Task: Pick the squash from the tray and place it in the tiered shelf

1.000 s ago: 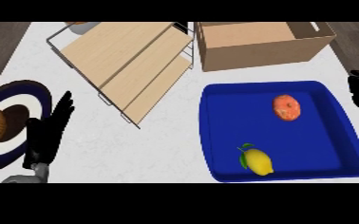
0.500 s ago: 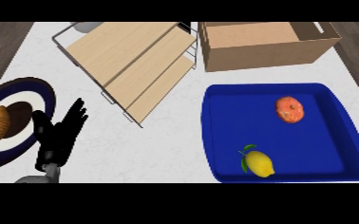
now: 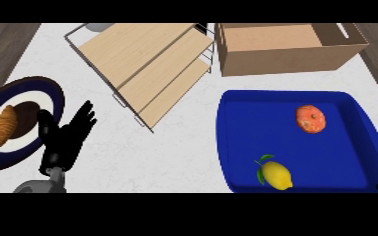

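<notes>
Your left hand is hovering open, holding nothing — it's far from the lemon beside the squash.

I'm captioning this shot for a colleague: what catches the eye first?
The deep blue plastic tray at lower right stands out, holding an orange ribbed squash and a yellow lemon. Above it sits an open cardboard box, beside a pale wooden tiered shelf. The black left hand shows at lower left, fingers straight.

A cardboard box stands at the bench's far edge; a lemon lies in the blue tray; a plate with bread sits at the left edge.
</notes>
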Motion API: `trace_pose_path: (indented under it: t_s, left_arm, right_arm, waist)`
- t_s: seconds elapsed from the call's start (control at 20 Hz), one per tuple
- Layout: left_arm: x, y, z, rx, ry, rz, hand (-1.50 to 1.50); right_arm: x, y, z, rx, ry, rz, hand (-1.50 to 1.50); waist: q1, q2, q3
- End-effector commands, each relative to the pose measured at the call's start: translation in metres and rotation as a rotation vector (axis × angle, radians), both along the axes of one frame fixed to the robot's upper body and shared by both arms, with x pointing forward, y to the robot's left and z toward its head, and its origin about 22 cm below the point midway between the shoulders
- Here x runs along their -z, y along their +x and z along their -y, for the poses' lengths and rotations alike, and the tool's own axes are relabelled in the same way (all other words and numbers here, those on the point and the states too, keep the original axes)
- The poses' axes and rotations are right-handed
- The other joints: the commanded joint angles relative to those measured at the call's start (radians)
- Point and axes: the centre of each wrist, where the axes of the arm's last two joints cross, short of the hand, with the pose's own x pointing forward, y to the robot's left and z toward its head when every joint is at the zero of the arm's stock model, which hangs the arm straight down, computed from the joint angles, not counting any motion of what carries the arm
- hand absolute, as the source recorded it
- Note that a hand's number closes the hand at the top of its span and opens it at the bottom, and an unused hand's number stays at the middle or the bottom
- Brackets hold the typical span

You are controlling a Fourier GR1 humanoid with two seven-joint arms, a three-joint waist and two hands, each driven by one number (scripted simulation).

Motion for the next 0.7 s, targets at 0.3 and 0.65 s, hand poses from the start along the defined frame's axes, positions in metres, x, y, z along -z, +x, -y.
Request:
trace_pose_path:
  t_s: [0.3,0.65]
  left_arm:
    - [0.001,0.010,0.025,0.011,-0.003,0.016,0.00]
    - [-0.005,0.022,0.010,0.040,-0.013,-0.009,0.00]
  right_arm:
    - [-0.084,0.054,-0.033,0.082,-0.025,-0.243,-1.50]
    - [-0.075,0.122,-0.053,0.185,-0.074,-0.376,-1.50]
  waist:
    - [0.029,0.007,-0.001]
    - [0.048,0.011,0.000]
